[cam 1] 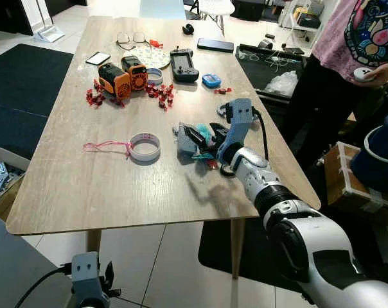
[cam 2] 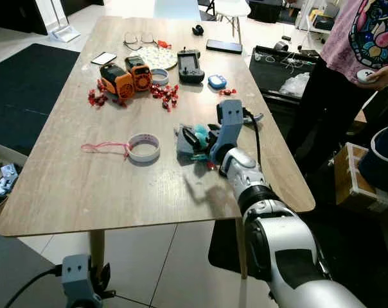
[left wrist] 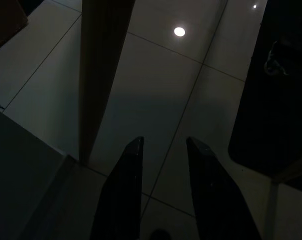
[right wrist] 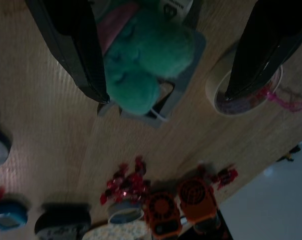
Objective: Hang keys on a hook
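A teal fluffy key fob (right wrist: 146, 55) lies against a small grey hook stand (cam 1: 183, 142) on the wooden table (cam 1: 85, 192), right of centre. My right gripper (right wrist: 166, 94) is open and low over them. One black finger sits on each side of the fob and stand, and I cannot tell whether they touch. The keys themselves are hidden under the fluff. My left gripper (left wrist: 163, 141) hangs idle below the table edge over the tiled floor, with its fingers a little apart.
A white tape roll (cam 1: 144, 146) with pink string lies left of the stand. Orange devices (cam 1: 122, 76), red bits, a black controller (cam 1: 183, 64) and a blue case (cam 1: 211, 80) sit further back. A person (cam 1: 367, 38) stands at the table's right side, near a box (cam 1: 351, 183).
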You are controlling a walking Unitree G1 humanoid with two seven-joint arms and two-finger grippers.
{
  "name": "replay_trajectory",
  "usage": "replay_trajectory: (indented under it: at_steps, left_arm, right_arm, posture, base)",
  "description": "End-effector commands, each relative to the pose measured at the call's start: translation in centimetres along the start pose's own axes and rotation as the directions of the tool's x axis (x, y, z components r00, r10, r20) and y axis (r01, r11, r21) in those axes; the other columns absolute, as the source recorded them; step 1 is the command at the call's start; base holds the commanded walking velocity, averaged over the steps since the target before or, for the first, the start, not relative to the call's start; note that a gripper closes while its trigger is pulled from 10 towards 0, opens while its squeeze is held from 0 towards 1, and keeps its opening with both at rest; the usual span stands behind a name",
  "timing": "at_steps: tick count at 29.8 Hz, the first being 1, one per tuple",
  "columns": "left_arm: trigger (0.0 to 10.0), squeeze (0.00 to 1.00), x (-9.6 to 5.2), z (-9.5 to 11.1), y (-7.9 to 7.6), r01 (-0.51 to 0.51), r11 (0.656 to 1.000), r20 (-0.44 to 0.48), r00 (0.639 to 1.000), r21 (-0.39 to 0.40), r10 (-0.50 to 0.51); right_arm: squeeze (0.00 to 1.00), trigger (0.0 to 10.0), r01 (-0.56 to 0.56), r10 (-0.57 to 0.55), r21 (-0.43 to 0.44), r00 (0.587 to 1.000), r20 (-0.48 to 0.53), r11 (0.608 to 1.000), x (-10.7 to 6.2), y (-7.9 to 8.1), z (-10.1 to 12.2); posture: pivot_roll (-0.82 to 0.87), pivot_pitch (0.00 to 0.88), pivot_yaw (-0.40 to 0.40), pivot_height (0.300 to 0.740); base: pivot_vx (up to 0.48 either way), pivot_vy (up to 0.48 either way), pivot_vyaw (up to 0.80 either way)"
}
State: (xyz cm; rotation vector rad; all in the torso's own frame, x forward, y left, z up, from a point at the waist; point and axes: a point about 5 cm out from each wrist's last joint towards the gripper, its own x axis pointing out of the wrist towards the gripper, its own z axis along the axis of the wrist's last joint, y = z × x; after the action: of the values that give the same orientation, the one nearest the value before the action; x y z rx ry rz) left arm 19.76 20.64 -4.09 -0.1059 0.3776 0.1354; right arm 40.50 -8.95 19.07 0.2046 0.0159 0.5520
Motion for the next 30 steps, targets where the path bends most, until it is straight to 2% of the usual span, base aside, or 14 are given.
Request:
replay_trajectory:
  at_steps: [1,4,8,20,25,30]
  left_arm:
    - [10.0,0.0,-0.4,-0.7,-0.2,-0.009,1.0,-0.026,1.0,-0.028,0.008]
    - [10.0,0.0,-0.4,-0.7,-0.2,-0.007,1.0,-0.027,1.0,-0.029,0.006]
    - [10.0,0.0,-0.4,-0.7,-0.3,-0.001,0.999,-0.03,1.0,-0.033,0.0]
    - [10.0,0.0,-0.1,-0.4,-0.4,0.008,0.999,-0.028,1.0,-0.035,-0.009]
    - [10.0,0.0,0.1,-0.4,-0.6,0.019,0.999,-0.032,0.999,-0.035,-0.02]
    - [10.0,0.0,0.3,-0.3,-0.6,0.022,0.999,-0.033,0.999,-0.035,-0.024]
  right_arm:
    - [0.0,10.0,0.002,0.0,0.029,0.999,-0.055,1.0,-0.4,-0.1,-1.4]
    - [0.0,10.0,0.003,-0.001,0.036,0.998,-0.056,0.999,-0.4,-0.2,-1.5]
    - [0.0,10.0,0.031,-0.027,0.106,0.999,-0.042,0.994,-0.9,-0.9,-1.9]
    - [0.0,10.0,0.075,-0.075,0.196,0.997,-0.009,0.978,-1.8,-2.2,-2.0]
    - [0.0,10.0,0.138,-0.135,0.249,0.99,-0.029,0.959,-2.3,-3.0,-2.4]
    - [0.0,10.0,0.156,-0.149,0.244,0.988,-0.05,0.957,-2.3,-3.1,-2.5]
  posture:
    - [0.06,0.163,-0.081,0.74]
    - [0.06,0.162,-0.081,0.74]
    - [0.06,0.159,-0.077,0.74]
    - [0.06,0.15,-0.072,0.74]
    - [0.05,0.138,-0.066,0.74]
    - [0.05,0.132,-0.066,0.74]
  base:
    - [0.0,0.0,0.0]
    - [0.0,0.0,0.0]
    - [0.0,0.0,0.0]
    - [0.0,0.0,0.0]
    - [0.0,0.0,0.0]
    - [0.0,0.0,0.0]
